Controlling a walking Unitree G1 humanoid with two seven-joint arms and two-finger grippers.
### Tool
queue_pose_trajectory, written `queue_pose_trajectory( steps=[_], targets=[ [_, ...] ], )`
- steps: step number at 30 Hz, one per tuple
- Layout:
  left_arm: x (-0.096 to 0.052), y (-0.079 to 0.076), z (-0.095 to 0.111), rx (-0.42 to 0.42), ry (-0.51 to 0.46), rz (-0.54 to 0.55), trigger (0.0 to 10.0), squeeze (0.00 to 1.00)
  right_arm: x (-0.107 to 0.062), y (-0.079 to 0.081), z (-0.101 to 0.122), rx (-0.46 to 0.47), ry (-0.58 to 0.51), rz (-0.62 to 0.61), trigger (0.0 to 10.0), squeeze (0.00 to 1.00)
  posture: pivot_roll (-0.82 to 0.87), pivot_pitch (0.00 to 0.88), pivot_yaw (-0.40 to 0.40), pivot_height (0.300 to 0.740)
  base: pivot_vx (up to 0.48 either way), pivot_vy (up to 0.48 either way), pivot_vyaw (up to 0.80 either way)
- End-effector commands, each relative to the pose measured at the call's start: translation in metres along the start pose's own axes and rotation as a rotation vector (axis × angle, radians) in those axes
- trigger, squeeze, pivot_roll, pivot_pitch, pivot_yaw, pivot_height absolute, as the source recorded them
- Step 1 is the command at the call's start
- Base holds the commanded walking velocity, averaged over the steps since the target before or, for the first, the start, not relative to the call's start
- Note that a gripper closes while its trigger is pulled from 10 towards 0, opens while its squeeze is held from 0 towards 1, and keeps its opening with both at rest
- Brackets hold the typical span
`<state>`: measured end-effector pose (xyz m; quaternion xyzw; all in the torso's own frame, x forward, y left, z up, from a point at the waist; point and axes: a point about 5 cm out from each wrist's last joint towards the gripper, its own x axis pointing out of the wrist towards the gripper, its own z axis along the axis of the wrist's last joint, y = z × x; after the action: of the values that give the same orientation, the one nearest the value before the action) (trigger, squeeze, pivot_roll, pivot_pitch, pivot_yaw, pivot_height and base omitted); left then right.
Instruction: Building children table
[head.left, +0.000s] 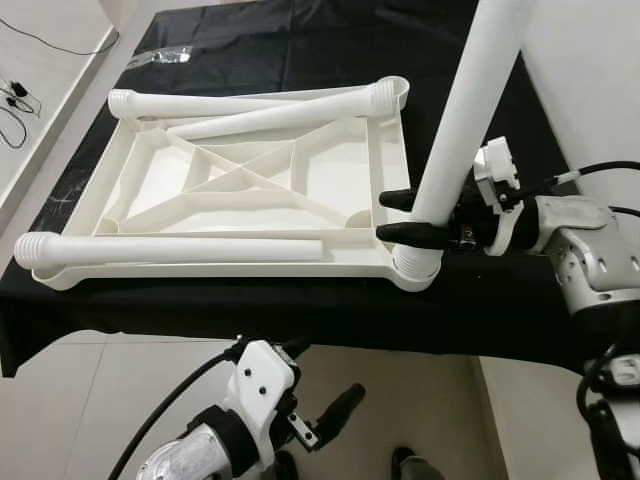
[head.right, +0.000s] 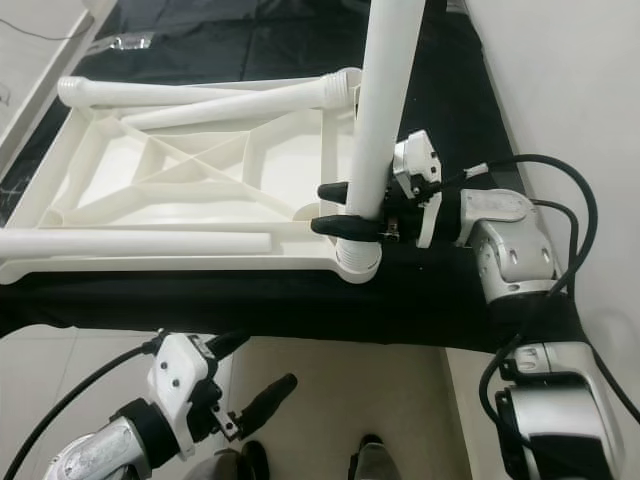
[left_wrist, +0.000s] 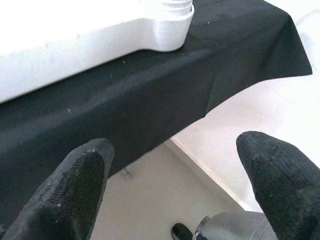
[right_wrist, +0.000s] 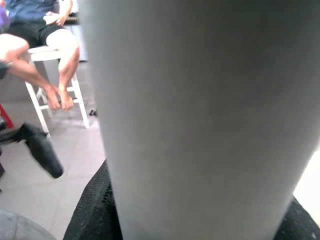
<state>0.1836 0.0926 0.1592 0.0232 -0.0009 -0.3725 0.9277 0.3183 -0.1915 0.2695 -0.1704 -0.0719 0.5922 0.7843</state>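
A white plastic tabletop (head.left: 150, 170) lies upside down on the black-clothed table, ribs up. Three loose white legs lie across it: one along its near edge (head.left: 170, 250), two at its far side (head.left: 280, 115). A fourth white leg (head.left: 465, 110) stands upright in the tabletop's near right corner socket (head.left: 415, 270). My right gripper (head.left: 397, 217) is shut on this upright leg just above the socket; the leg's surface (right_wrist: 200, 115) is close up in the right wrist view. My left gripper (left_wrist: 175, 185) hangs open in front of the table's near edge, holding nothing.
The black cloth (head.left: 300, 300) hangs over the table's front edge. A white wall (head.left: 590, 80) stands close on the right. Cables (head.left: 15, 100) lie on the floor at the left. A seated person's legs (right_wrist: 45, 45) on a white stool show in the right wrist view.
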Motion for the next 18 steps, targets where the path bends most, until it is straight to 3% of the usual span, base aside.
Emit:
queue_pose_trajectory(
  steps=[1, 12, 17, 18],
  targets=[
    [-0.0019, 0.0, -0.0048, -0.018, 0.025, -0.001, 10.0, 0.0, 0.0079, 0.02, -0.0253, 0.075, 0.077, 0.062, 10.0, 0.0, 0.03, 0.358, 0.106, 0.74, 0.0, 0.0, 0.0],
    [-0.0003, 0.0003, -0.0058, -0.018, 0.025, -0.003, 10.0, 0.0, 0.0123, 0.0209, -0.0316, 0.053, 0.171, 0.022, 10.0, 0.0, 0.02, 0.345, 0.101, 0.74, 0.0, 0.0, 0.0],
    [-0.0002, -0.0007, -0.0064, -0.02, 0.026, -0.004, 10.0, 0.0, 0.0137, 0.0173, -0.0303, 0.068, 0.203, -0.067, 10.0, 0.0, 0.01, 0.341, 0.098, 0.74, 0.0, 0.0, 0.0],
    [-0.0003, -0.0012, -0.0067, -0.021, 0.027, -0.005, 10.0, 0.0, 0.0132, 0.0164, -0.0325, 0.085, 0.224, -0.135, 10.0, 0.0, 0.01, 0.337, 0.087, 0.74, 0.0, 0.0, 0.0]
  ],
)
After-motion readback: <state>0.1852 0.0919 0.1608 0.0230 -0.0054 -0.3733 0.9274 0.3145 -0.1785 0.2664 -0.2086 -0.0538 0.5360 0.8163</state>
